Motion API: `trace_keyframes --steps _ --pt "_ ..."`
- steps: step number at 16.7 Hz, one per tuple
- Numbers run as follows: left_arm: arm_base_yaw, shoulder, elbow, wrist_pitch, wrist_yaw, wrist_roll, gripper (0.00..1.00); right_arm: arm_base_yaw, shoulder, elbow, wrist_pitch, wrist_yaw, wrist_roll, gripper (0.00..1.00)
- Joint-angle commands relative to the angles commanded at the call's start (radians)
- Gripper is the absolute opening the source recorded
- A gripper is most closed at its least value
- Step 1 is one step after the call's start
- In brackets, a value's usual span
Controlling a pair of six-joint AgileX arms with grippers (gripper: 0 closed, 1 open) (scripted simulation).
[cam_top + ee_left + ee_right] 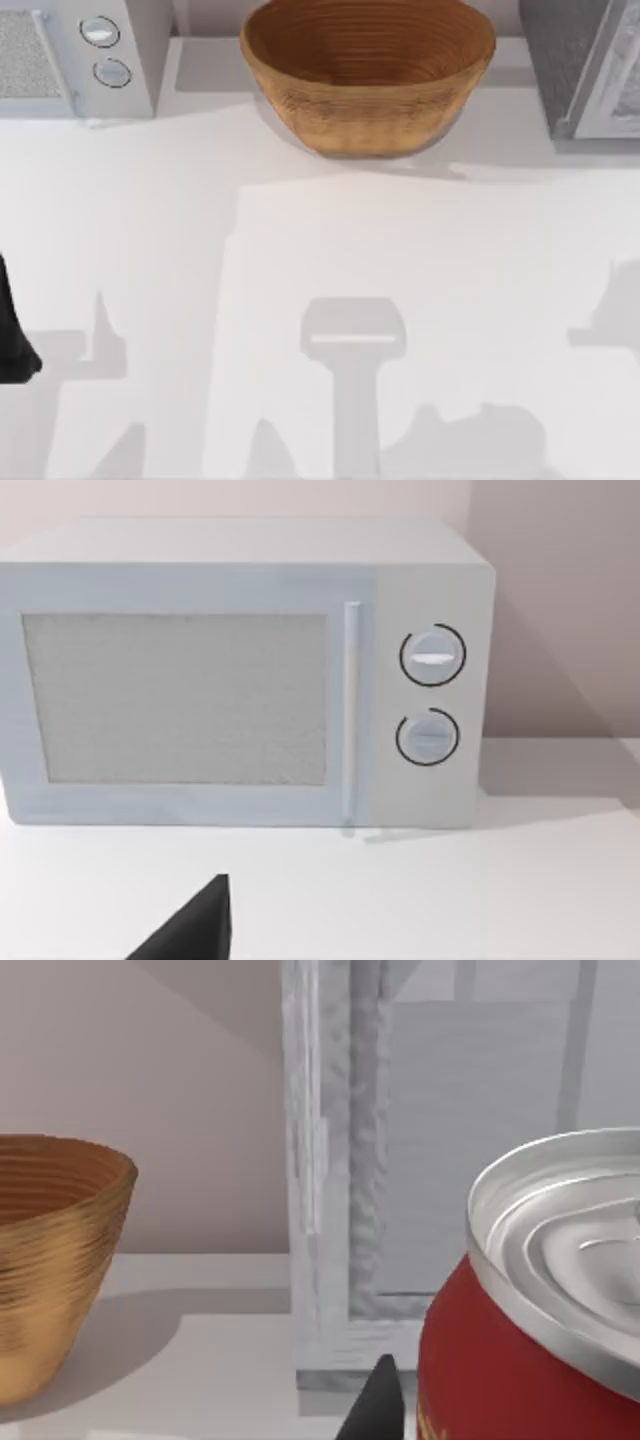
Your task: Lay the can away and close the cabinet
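Observation:
The red can [500,1360] with its silver top looms close in the right wrist view, slightly tilted. My right gripper [520,1425] is shut on it, and one dark fingertip [378,1405] shows beside the can. Just beyond stands the grey speckled cabinet [325,1160], its pale inside visible past the frame. From above, the cabinet [560,60] sits at the back right, with its lighter door panel [610,80] angled away from the box. My left arm [12,330] stays parked at the left edge, and one dark fingertip [200,925] of its gripper points toward the microwave.
A large woven bowl [368,70] stands at the back centre, left of the cabinet. A white microwave [70,55] with two round knobs occupies the back left corner. The white table [320,300] stretches open in front of them.

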Motion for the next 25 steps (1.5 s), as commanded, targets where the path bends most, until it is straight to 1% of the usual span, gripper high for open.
trace_keyframes --steps 3,6,14,16,19,25 --pt "0.000 0.000 0.000 0.000 0.000 0.000 1.00 -0.068 -0.186 -0.073 -0.104 -0.069 -0.008 0.00" --pt "0.000 0.000 0.000 0.000 0.000 0.000 1.00 -0.109 -0.290 -0.116 -0.164 -0.111 -0.014 0.00" --pt "0.000 0.000 0.000 0.000 0.000 0.000 1.00 -0.112 -0.300 -0.111 -0.172 -0.116 -0.012 0.00" --pt "0.000 0.000 0.000 0.000 0.000 0.000 1.00 -0.105 -0.274 -0.060 -0.173 -0.112 -0.009 0.00" --pt "0.000 0.000 0.000 0.000 0.000 0.000 1.00 -0.090 -0.184 0.079 -0.193 -0.098 -0.009 0.00" --pt "0.000 0.000 0.000 0.000 0.000 0.000 1.00 -0.045 0.140 0.499 -0.295 -0.052 -0.013 0.00"
